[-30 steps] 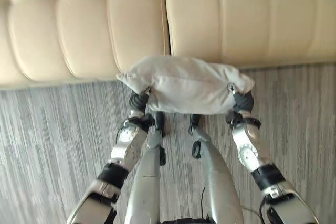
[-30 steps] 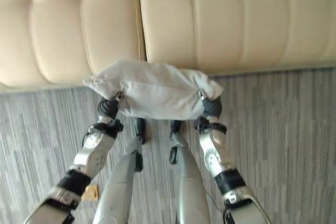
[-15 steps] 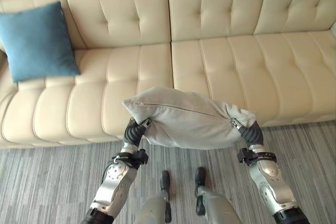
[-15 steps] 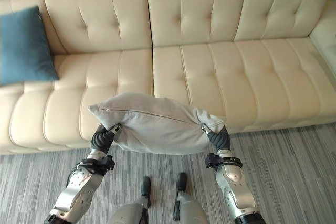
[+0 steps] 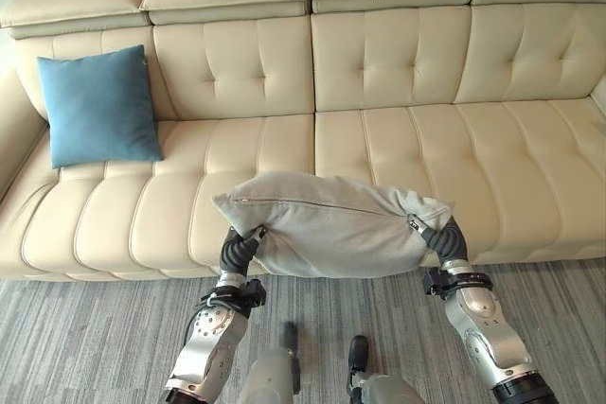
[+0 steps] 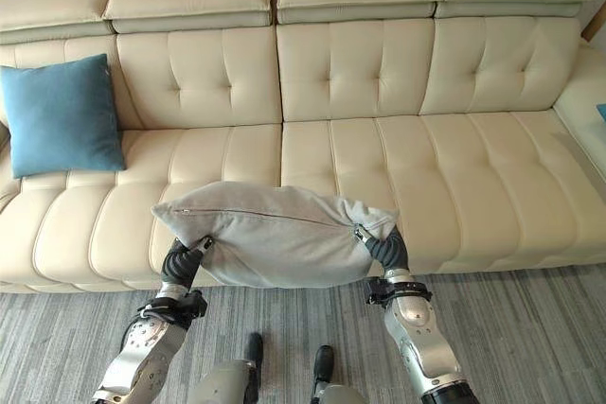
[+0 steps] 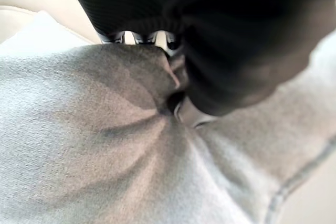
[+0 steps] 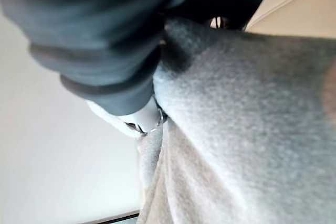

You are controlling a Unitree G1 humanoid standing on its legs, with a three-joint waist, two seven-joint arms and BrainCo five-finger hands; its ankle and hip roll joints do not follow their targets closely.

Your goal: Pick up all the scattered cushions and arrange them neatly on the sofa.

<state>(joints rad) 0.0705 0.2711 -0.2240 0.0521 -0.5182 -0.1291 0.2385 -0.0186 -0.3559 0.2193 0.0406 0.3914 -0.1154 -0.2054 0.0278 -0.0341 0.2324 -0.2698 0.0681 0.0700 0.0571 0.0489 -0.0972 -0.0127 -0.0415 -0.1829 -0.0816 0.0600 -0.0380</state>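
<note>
Left eye view – grey cushion pinched by left hand, right hand, cream sofa – blue cushion leaning far left.

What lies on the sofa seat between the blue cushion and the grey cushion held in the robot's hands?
Nothing: in the left eye view the sofa seat is bare between the blue cushion and the grey cushion.
</note>
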